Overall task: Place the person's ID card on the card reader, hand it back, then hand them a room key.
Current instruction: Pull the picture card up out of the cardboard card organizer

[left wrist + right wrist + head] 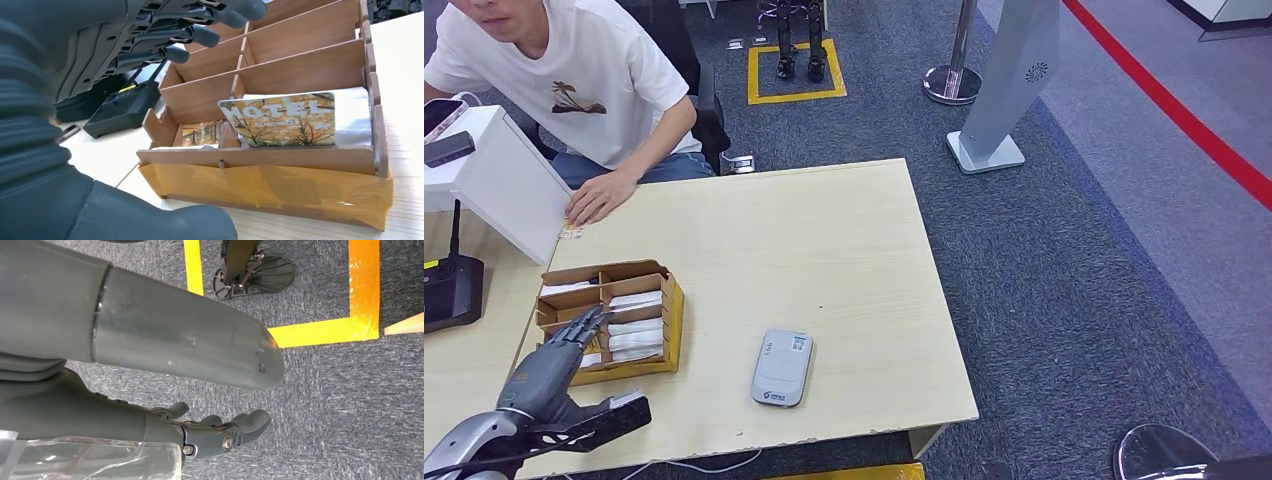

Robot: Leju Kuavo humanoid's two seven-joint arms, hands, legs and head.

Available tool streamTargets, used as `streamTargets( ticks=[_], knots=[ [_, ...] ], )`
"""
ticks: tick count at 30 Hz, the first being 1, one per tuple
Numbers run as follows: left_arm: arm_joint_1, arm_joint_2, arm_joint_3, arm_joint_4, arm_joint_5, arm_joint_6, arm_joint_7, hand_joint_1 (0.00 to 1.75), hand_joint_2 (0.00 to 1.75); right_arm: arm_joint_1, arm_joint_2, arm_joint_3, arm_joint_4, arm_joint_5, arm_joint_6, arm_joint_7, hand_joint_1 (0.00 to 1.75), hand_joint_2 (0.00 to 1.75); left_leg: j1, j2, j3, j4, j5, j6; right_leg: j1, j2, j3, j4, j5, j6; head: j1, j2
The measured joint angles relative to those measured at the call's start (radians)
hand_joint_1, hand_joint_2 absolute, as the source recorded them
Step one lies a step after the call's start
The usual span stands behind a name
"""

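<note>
A wooden divided box (656,274) of hotel key cards stands at the table's near left. My left hand (556,362) hovers over its near-left corner, fingers stretched out and apart, holding nothing. In the left wrist view the fingers (192,32) reach above the box (300,160), where a "HOTEL" key card (280,120) stands upright in the nearest slot. The grey card reader (782,367) lies flat near the front edge with nothing on it. A person's hand (599,198) rests on the table's far left, with a small card (572,232) at its fingertips. My right hand (220,432) hangs over the carpet, holding nothing.
A white stand (499,180) carrying a dark phone (446,150) sits at the far left, with a black device (449,290) in front of it. The person sits behind the table's far-left corner. Yellow floor tape (794,95) and a stanchion base (952,84) lie beyond.
</note>
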Motion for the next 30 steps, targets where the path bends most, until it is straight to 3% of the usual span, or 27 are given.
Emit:
streamTargets(
  ticks=[3,4,30],
  knots=[
    [0.000,0.002,-0.001,0.000,0.000,0.000,0.000,1.50,1.75,0.001,0.000,0.000,0.000,0.000,0.000,0.000,0.00,0.00,0.000,0.000,0.000,0.000,0.000,0.000,0.000,0.000,0.000,0.000,0.000,0.000,0.000,0.000],
    [0.000,0.003,-0.001,0.000,0.000,0.000,0.000,1.71,1.75,0.001,0.000,0.000,0.000,0.000,0.000,0.000,0.00,0.00,0.000,0.000,0.000,0.000,0.000,0.000,0.000,0.000,0.000,0.000,0.000,0.000,0.000,0.000],
    [0.021,0.008,0.012,-0.044,0.033,0.017,-0.011,1.75,1.75,0.009,0.000,0.000,0.000,-0.003,0.000,-0.011,0.00,0.00,0.000,0.000,0.000,0.000,0.000,0.000,0.000,0.000,0.000,0.000,0.000,0.000,0.000,0.000]
  ],
)
